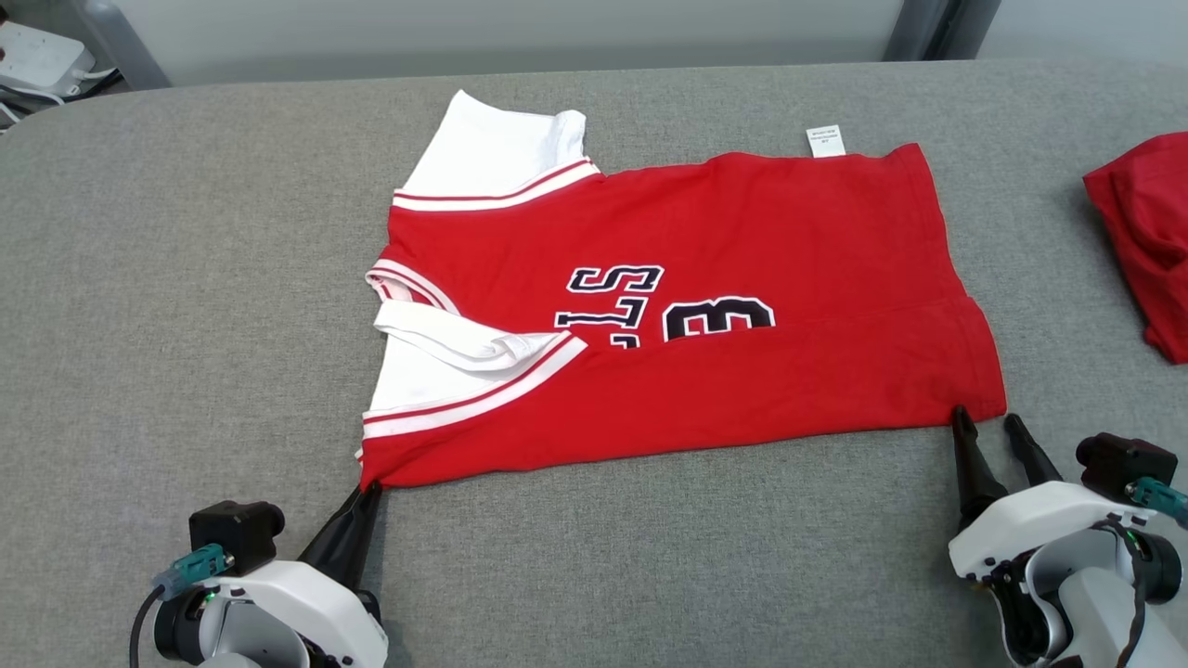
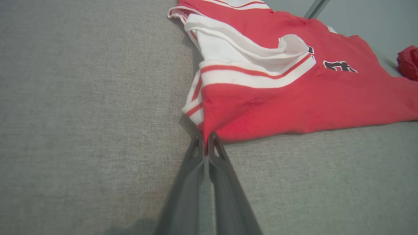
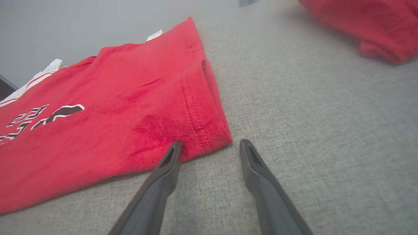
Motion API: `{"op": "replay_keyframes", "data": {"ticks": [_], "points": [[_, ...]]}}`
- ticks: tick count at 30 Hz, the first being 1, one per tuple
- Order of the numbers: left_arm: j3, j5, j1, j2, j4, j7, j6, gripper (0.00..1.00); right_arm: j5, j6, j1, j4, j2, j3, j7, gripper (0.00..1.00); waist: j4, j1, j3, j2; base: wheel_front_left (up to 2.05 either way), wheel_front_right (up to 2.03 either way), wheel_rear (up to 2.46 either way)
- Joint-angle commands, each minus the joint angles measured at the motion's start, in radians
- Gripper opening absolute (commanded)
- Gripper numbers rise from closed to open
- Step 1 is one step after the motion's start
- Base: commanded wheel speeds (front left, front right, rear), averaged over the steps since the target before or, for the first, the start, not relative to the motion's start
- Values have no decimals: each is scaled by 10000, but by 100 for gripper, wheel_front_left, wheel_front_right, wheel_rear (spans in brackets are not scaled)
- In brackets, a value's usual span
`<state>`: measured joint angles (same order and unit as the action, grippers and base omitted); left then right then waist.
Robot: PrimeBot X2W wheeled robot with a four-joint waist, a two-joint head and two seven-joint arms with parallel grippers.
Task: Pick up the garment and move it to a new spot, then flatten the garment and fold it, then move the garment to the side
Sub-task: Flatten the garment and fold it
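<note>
garment (image 1: 742,232) red, white sleeves (image 1: 492,148), red-white striped trim (image 1: 492,190), black numerals (image 1: 719,320); table (image 1: 186,278) grey.

Grey table (image 1: 186,278) — jersey (image 1: 696,390) (red-and-white), red cloth (image 1: 1146,232) apart

Bright even light; soft shadows; foreground slightly blurred.

The garment (image 1: 789,232) is folded over itself, so part of its black lettering (image 1: 715,318) lies hidden under the flap. The print on the white label (image 1: 825,141) at the garment's far edge is too small for me to read. My left tool (image 2: 205,139) pinches the garment's near sleeve-end corner; how much cloth sits between the tips I cannot tell. Right of the garment, a second red cloth (image 1: 1146,232) is cut off by the picture's edge.
</note>
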<state>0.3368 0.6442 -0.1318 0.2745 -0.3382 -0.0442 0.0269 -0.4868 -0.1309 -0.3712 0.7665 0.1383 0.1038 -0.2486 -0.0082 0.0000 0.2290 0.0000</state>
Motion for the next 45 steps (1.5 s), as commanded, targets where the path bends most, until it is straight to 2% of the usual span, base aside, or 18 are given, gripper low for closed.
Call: {"op": "replay_keyframes", "data": {"ticks": [1, 2, 3, 5, 6, 7, 8, 9, 16, 25, 34, 45], "points": [[-346, -58, -409, 284, 173, -67, 48, 0, -58, 2, -246, -106, 156, 246, -132, 61, 5, 0, -15, 0, 0, 0, 0], [-327, -64, -411, 285, 179, -59, 43, 0, -86, 2, -291, -43, 179, 286, -132, 58, 13, 0, -26, 0, 0, 0, 0], [-309, -67, -412, 287, 185, -47, 39, 0, -104, 2, -337, 14, 204, 333, -132, 62, 23, 0, -37, 0, 0, 0, 0], [-287, -68, -406, 305, 203, -28, 33, 0, -140, 2, -424, 93, 245, 392, -132, 50, 45, 0, -60, 0, 0, 0, 0], [-283, -69, -400, 318, 212, -25, 26, 0, -153, 2, -458, 121, 258, 416, -132, 48, 54, 0, -72, 0, 0, 0, 0], [-275, -68, -394, 327, 222, -18, 19, 0, -162, 2, -486, 160, 267, 461, -132, 39, 63, 0, -85, 0, 0, 0, 0], [-265, -63, -385, 332, 234, -8, 15, 0, -173, 2, -516, 198, 277, 502, -132, 16, 74, 0, -97, 0, 0, 0, 0], [-255, -55, -373, 337, 244, 2, 15, 0, -192, 2, -538, 236, 288, 548, -132, 0, 84, 0, -111, 0, 0, 0, 0], [-192, 10, -255, 360, 387, 60, 3, 0, -332, 2, -429, 255, 484, 784, -132, 0, 117, 0, -157, 0, 0, 0, 0], [-253, 153, 175, 573, 979, 144, -71, 0, -281, 2, 460, -723, 673, 641, -132, 0, -28, 0, -226, 0, 0, 0, 0], [-318, 335, 1165, 928, 2242, 395, -261, 0, -273, 2, 1612, -1742, 862, 563, -132, 0, -10, 0, -286, 0, 0, 0, 0], [-332, 370, 2375, 1642, 4320, 1214, -729, 0, -468, 2, 2942, -2947, 1671, 714, -81, 0, 55, 0, -425, 0, 0, 0, 0]]}}
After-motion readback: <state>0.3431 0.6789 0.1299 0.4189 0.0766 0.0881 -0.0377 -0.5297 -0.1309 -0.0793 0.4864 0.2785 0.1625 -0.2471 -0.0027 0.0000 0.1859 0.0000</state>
